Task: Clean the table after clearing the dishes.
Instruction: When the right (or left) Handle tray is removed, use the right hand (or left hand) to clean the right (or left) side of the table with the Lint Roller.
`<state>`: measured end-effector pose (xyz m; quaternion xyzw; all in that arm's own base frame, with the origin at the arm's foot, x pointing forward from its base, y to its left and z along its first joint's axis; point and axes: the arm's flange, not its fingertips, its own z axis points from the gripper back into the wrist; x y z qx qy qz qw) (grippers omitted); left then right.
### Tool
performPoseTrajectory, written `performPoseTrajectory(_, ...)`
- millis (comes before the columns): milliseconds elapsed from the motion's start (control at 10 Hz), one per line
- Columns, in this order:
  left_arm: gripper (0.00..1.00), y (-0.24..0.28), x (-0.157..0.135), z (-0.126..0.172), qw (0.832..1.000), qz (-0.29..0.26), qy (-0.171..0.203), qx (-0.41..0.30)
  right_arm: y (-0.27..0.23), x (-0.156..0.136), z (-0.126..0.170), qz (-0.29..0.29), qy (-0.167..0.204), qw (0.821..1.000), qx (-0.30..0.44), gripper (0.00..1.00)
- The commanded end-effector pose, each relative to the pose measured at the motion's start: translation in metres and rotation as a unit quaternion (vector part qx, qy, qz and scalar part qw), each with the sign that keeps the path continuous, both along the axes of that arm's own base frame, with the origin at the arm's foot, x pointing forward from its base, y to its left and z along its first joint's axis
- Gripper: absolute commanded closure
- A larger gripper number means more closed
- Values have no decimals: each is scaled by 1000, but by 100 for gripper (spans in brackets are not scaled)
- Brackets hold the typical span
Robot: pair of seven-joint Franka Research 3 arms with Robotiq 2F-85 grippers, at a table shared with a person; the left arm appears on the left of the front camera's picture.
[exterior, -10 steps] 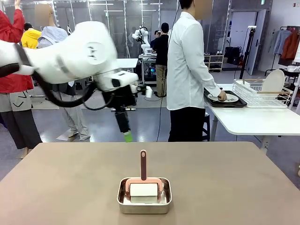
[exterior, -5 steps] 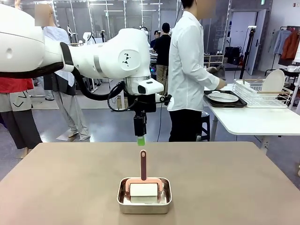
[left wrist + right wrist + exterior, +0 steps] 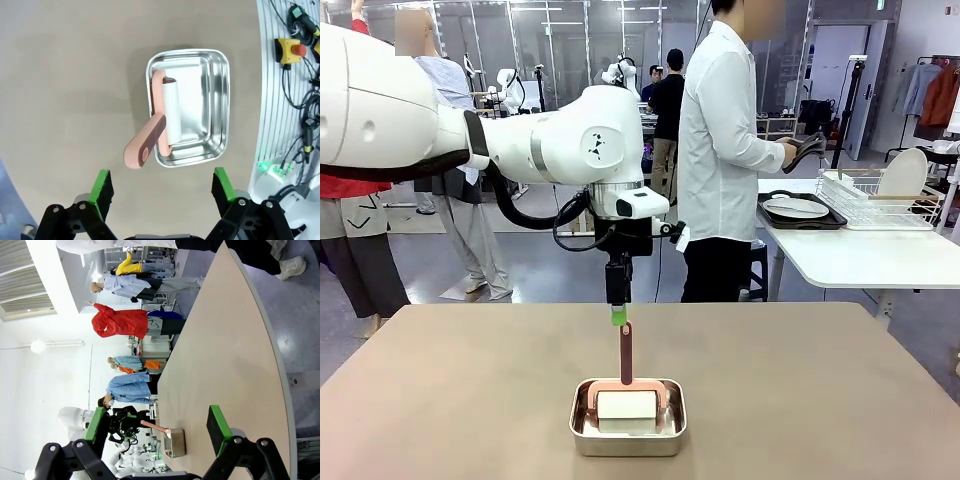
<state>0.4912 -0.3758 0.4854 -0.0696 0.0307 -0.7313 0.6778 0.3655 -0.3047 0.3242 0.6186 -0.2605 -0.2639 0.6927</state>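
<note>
A small steel pan [image 3: 628, 446] sat on the table [image 3: 820, 380] near its front edge and held a cleaning roller [image 3: 628, 405]. The white roll lay flat inside, and the pink handle [image 3: 626, 352] leaned up and out over the far rim. The left wrist view looked straight down into the pan: the roll lay along one long side and the rest of the floor was bare, shiny steel. From the front, the pan's near wall hid that floor.

The left gripper [image 3: 618, 316] hung just over the handle's tip. The front view caught it edge-on, so the gap between its fingers could not be made out there. Its own wrist view showed the green pads [image 3: 102, 187] spread wide, holding nothing.

The right gripper [image 3: 155, 425] was likewise spread and empty, and its view ran sideways along the tabletop with the pan small and far off.

On the white side table [image 3: 860, 255] behind, a dark tray [image 3: 800, 222] carried a white plate [image 3: 796, 208]; anything lying on the plate was too small to tell. An upright plate [image 3: 905, 172] stood in a wire rack [image 3: 865, 205]. A person [image 3: 720, 150] beside it held a dark object [image 3: 805, 150] that was hard to identify
</note>
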Motion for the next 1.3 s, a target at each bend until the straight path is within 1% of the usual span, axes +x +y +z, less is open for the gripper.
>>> performPoseTrajectory(0,0,0,7,-5,1000,-2,22,-2,1,-1,4,-2,-1,1000,1,0)
performPoseTrajectory(200,0,1,10,-23,999,6,41,2,1,-1,4,-2,-1,1000,1,0)
performPoseTrajectory(300,0,3,12,-28,999,8,45,-4,1,-1,4,-2,-1,1000,1,0)
performPoseTrajectory(600,0,1,12,-47,997,8,73,-5,1,-1,4,-2,-1,1000,1,0)
performPoseTrajectory(1000,0,-5,27,-63,996,19,91,2,1,-1,4,-2,-1,1000,1,0)
performPoseTrajectory(1200,0,-9,29,-66,995,19,99,-3,1,-1,4,-2,-1,1000,1,0)
